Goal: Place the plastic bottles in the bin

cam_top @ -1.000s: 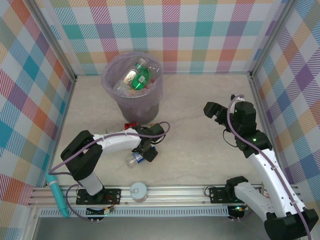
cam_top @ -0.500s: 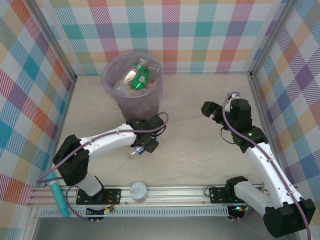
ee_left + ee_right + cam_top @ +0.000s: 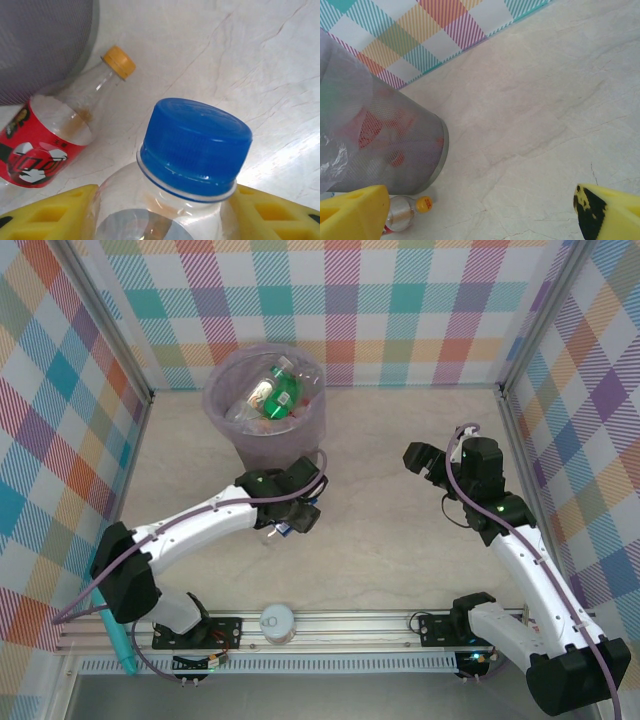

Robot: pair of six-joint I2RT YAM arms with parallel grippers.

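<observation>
The left arm stretches low from its base to just in front of the bin (image 3: 268,455), and the left gripper (image 3: 292,518) is clamped on a blue-capped bottle (image 3: 195,145). A red-labelled bottle (image 3: 55,135) lies at the bin's foot. The right arm stands bent, well right of the bin, and the right gripper (image 3: 418,460) has its jaws wide apart.

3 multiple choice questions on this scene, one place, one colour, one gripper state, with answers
1. Where is the yellow-capped bottle? A) lying on the table beside the bin B) inside the bin C) on a shelf
2. What colour is the cap of the held bottle, between the left gripper's fingers? A) red B) blue C) green
3. How is the right gripper? A) shut on a bottle B) shut on a rag C) open, empty
Answers: 1 A, it lies by the bin's base; 2 B, the cap is blue; 3 C, its fingers stand wide apart, nothing between.
</observation>
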